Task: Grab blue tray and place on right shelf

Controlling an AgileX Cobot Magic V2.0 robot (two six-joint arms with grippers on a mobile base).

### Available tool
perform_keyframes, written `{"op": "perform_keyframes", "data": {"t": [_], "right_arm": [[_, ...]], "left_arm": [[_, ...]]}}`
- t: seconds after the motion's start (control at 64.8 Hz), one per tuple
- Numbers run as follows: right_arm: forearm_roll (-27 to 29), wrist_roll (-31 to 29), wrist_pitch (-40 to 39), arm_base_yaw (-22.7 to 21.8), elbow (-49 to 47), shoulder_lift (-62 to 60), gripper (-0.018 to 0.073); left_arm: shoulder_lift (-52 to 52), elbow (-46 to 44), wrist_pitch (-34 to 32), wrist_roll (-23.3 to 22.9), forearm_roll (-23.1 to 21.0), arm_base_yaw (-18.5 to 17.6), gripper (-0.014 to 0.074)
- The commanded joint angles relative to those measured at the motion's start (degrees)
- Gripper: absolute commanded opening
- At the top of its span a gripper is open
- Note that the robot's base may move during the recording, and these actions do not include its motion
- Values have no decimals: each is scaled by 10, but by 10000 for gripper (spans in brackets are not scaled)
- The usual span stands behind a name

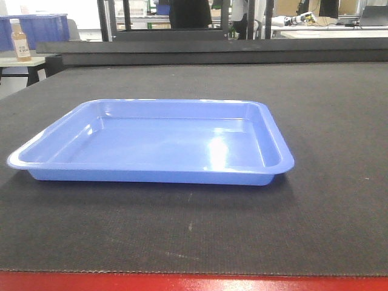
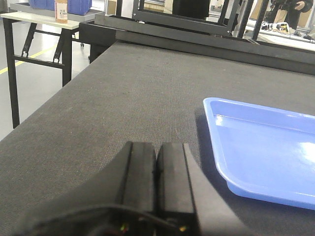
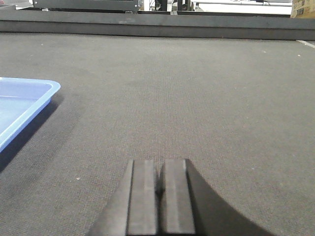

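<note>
I count one shallow rectangular tray of glossy light-blue plastic (image 1: 151,145). It lies flat with the open side up on the black textured surface (image 1: 327,109) and there is nothing in it. It sits a little left of the middle, closer to the near side, where the surface ends in a red border (image 1: 194,283). As far as I can judge from the front view, its long axis runs from left to right, almost parallel to this near border. The rim flares outward and the corners are rounded.

I have two grippers. My left gripper (image 2: 156,152) is low over the surface, to the left of the tray and apart from it. Its two black jaws are pressed together with nothing between them. My right gripper (image 3: 158,169) is to the right of the tray, also apart from it. Its jaws are together in the same way and hold nothing. So the tray is between my two grippers and touches neither.

Far at the left, off the surface, one small bottle with brownish content (image 1: 20,41) stands on a white side table (image 1: 18,62). Dark-blue plastic bins (image 1: 42,27) are behind it; how many, I cannot tell.
</note>
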Motion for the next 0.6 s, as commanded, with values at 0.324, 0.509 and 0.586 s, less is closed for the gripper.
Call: {"op": "perform_keyframes", "data": {"t": [0.324, 0.509, 0.586], "right_arm": [[-2, -3, -50, -3, -14, -12, 54], [-2, -3, -53, -3, -14, -12, 54], [-2, -3, -54, -3, -14, -12, 54]], "left_arm": [[-9, 17, -47, 0, -5, 2, -48], [-9, 17, -51, 0, -5, 2, -48], [-9, 17, -51, 0, -5, 2, -48]]}}
